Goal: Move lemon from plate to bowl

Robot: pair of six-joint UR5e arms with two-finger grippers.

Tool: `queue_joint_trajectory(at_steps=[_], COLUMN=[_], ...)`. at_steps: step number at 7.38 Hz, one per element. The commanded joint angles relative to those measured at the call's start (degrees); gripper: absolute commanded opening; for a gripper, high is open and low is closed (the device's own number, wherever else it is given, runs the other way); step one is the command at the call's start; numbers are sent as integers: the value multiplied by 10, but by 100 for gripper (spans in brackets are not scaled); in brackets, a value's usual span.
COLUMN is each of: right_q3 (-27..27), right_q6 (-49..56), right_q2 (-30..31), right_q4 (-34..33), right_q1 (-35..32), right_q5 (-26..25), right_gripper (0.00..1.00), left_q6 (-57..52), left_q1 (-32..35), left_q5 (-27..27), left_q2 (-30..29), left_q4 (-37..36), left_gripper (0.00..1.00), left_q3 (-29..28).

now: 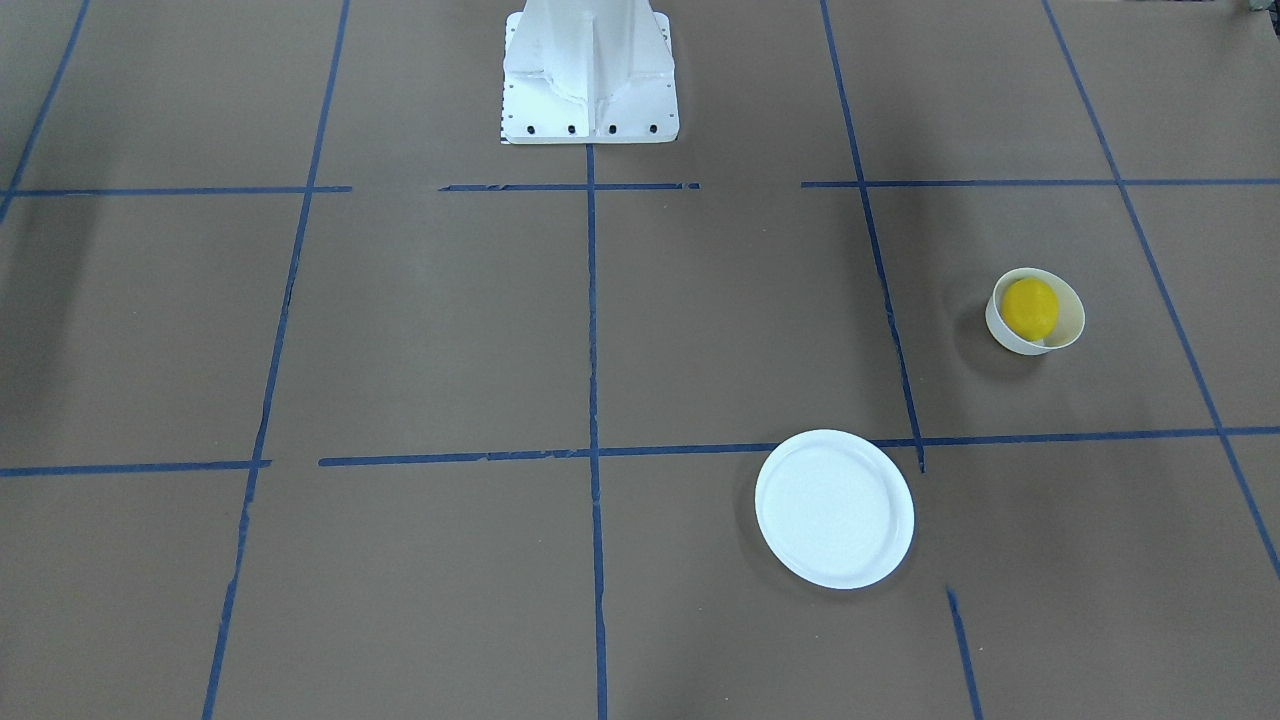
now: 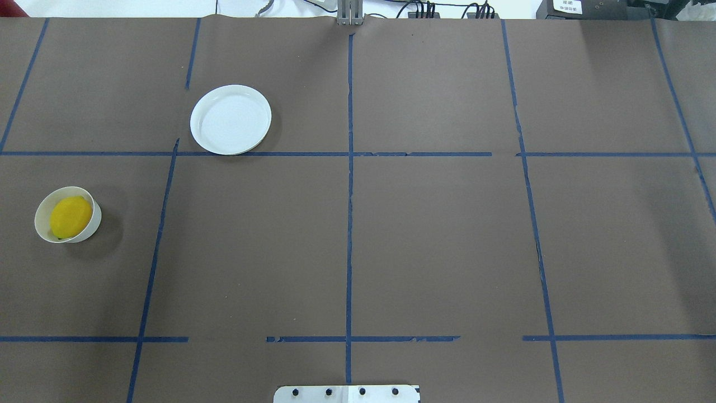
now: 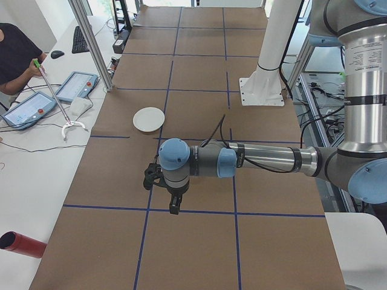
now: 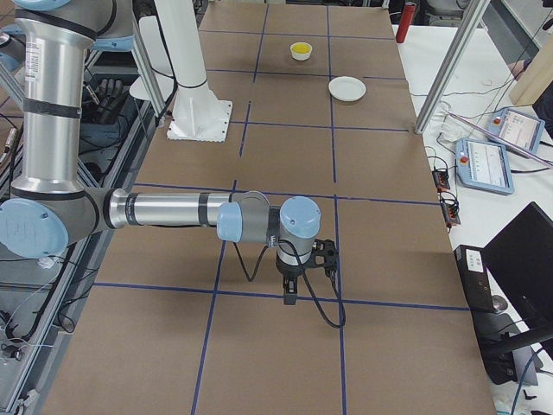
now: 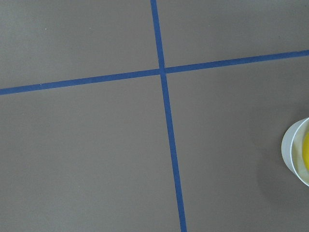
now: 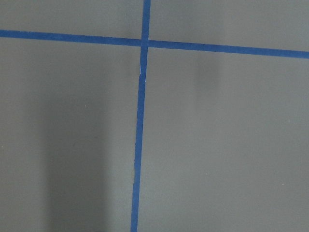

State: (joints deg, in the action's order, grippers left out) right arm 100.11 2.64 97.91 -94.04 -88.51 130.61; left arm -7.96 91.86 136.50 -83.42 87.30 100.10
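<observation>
The yellow lemon (image 1: 1029,306) lies inside the small white bowl (image 1: 1068,325) on the robot's left side of the table. It also shows in the overhead view (image 2: 70,216), where the bowl (image 2: 95,223) leans slightly. The white plate (image 1: 835,508) is bare, apart from the bowl, farther from the robot (image 2: 230,119). The left wrist view shows only the bowl's edge (image 5: 291,150) at its right border. My left gripper (image 3: 173,206) hangs over the table in the left side view; my right gripper (image 4: 289,292) shows only in the right side view. I cannot tell whether either is open or shut.
The robot's white pedestal (image 1: 590,80) stands at the table's near-robot edge (image 2: 347,393). Blue tape lines (image 2: 349,224) grid the brown table. An operator (image 3: 15,54) sits at a side desk with tablets (image 3: 75,86).
</observation>
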Motion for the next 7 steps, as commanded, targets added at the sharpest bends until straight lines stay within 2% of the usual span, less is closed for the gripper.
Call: queue_joint_trajectory(at_steps=[1,2,7], right_q3=[0,0,0], right_q6=[0,0,0], right_q2=[0,0,0], right_q4=[0,0,0], right_q1=[0,0,0], right_q5=[0,0,0], right_gripper=[100,100,100], left_q6=[3,4,2], left_q1=[0,1,1], left_q5=[-31,-56,-49], left_q2=[4,3,5], left_q4=[-3,-6,-28], left_gripper=[100,100,100], left_q3=[0,-2,8])
